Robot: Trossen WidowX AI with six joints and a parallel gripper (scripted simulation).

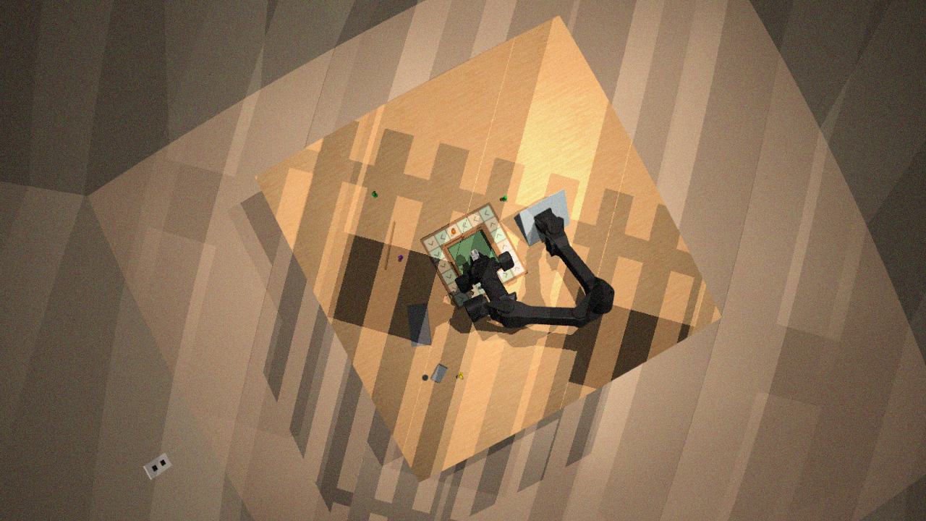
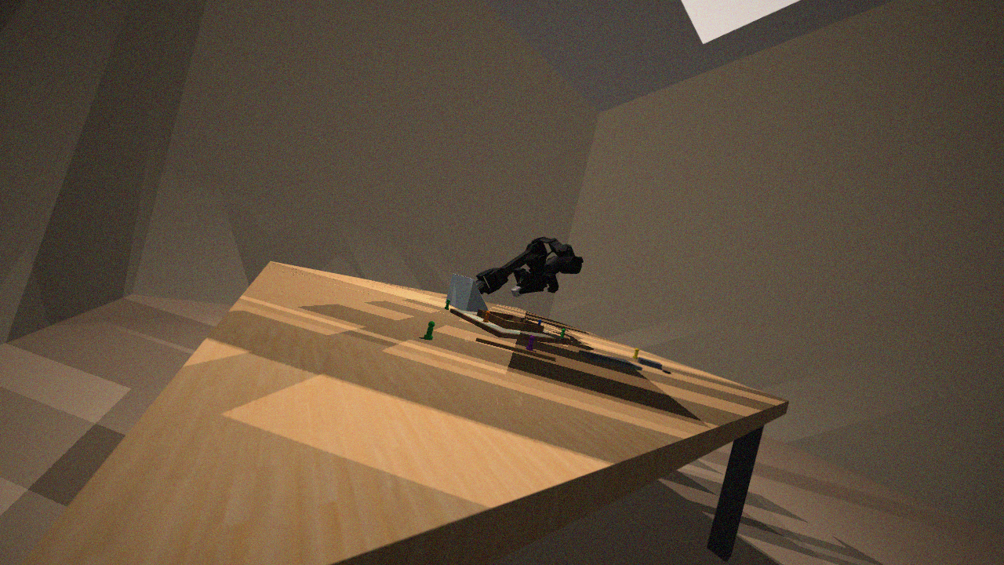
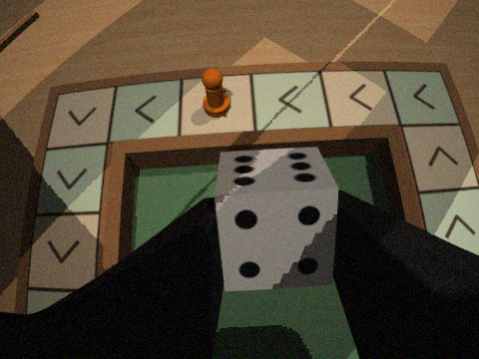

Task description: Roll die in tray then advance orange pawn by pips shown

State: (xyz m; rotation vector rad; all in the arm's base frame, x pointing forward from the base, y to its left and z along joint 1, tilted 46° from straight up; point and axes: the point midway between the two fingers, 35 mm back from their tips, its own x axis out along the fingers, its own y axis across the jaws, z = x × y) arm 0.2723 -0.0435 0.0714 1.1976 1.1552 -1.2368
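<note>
The white die is between the fingers of my gripper, held in the air above the tray. A six-pip face and a four-pip face show in the wrist view. The tray has a green floor and brown walls and sits in the middle of the track board. The orange pawn stands upright on a pale square of the far row, third from the left corner in the wrist view. The arrows of that row point left there, then down the left side.
Green pawns and a purple pawn stand off the board. A thin stick, a grey slab, a small grey block and a yellow pawn lie or stand farther out.
</note>
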